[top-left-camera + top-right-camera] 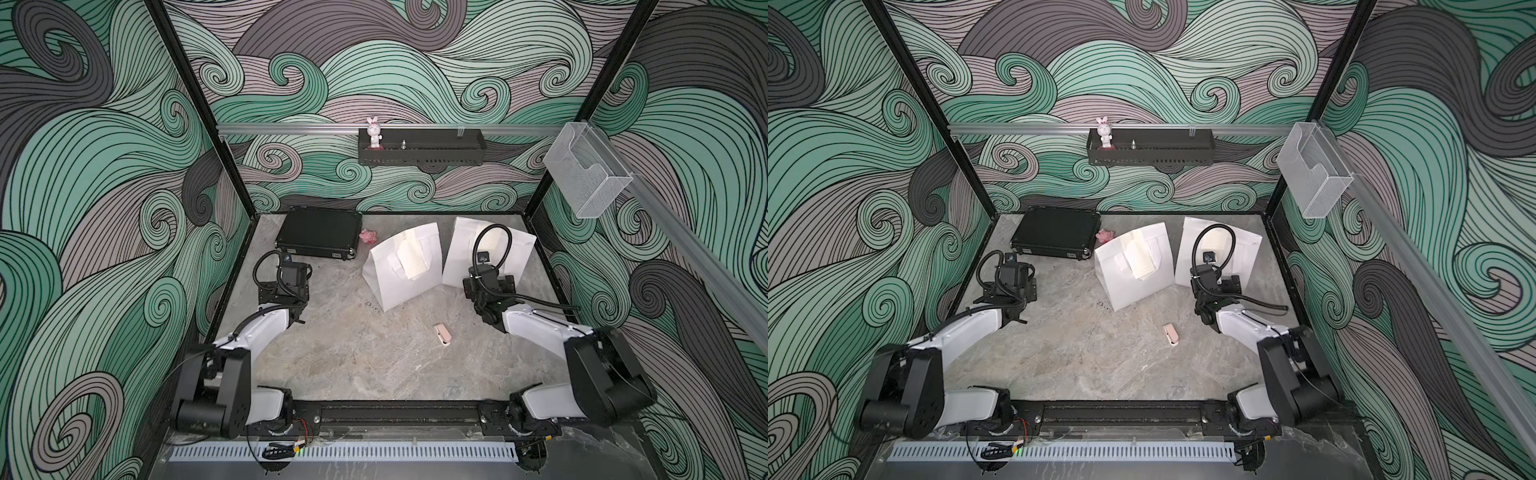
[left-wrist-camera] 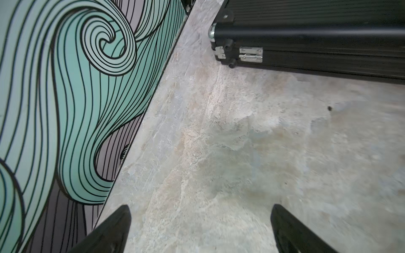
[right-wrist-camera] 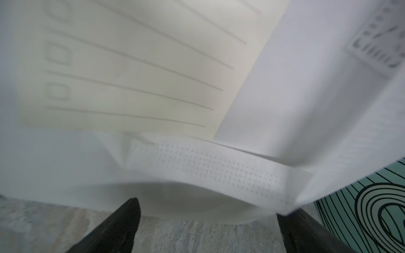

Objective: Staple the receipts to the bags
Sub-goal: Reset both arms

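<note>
On marbled tabletop [image 1: 353, 374], two white bags [image 1: 395, 291] topped with cream receipts [image 1: 412, 259]; pink stapler [image 1: 441, 333] nearby; left tool [image 2: 200, 210], right tool [image 3: 207, 208] spread wide.

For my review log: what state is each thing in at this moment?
Left gripper: fingers open, empty.
Right gripper: fingers open, gripping nothing, at a bag's handle.
Large flat white paper bags: both standing upright on the table.
Small cream paper receipts: one on each bag; staples not visible.
Small pink-and-white stapler: lying free, unheld.
Black hard case: closed.
</note>
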`<control>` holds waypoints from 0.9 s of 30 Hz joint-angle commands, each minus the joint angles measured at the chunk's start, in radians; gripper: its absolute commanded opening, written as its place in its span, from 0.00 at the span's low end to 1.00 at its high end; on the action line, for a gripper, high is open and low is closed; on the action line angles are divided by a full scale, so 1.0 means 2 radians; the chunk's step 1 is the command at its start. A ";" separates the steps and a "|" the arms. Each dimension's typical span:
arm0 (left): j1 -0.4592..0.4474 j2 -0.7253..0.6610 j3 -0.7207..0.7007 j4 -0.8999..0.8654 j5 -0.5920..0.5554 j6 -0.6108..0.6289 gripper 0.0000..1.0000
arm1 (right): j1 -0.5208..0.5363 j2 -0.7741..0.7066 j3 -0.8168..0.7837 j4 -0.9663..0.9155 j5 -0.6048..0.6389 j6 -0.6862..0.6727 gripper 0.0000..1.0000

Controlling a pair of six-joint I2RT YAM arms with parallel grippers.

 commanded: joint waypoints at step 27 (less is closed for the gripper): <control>0.065 0.071 -0.094 0.344 0.240 0.025 0.99 | -0.136 0.029 -0.111 0.321 -0.293 -0.007 1.00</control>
